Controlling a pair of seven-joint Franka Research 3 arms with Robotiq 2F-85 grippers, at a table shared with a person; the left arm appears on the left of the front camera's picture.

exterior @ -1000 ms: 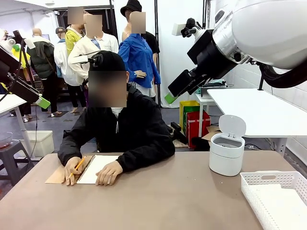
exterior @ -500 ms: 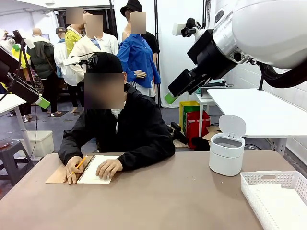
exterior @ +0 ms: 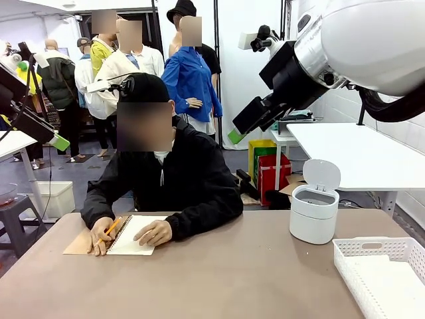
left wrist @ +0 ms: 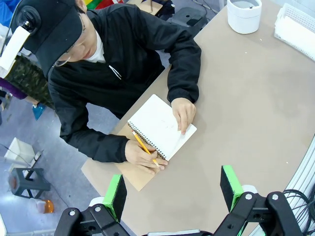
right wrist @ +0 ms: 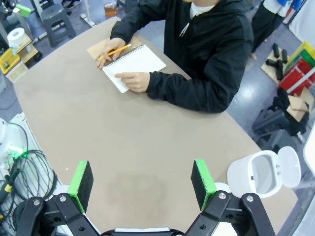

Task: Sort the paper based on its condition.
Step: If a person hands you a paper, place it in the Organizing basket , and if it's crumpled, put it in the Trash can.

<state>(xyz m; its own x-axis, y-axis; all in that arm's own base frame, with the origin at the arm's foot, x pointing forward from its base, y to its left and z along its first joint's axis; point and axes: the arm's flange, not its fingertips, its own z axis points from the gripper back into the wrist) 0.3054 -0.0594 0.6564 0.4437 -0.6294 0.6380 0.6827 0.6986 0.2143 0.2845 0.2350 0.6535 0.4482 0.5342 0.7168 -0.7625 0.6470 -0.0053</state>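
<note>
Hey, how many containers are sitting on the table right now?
2. A white bin, lid up, stands toward the far right; a white basket sits at the near right corner. No others seem hidden.

My white right arm (exterior: 372,40) is raised high; my right jaws stand wide apart, green pads (right wrist: 80,179) gripping nothing. My left jaws hang high too, pads (left wrist: 116,195) spread, empty.

Notebook (exterior: 135,234) on table (exterior: 232,279) left, before person (exterior: 174,181); bin (exterior: 312,222) far right; basket (exterior: 372,244) nearer, right of bin
</note>
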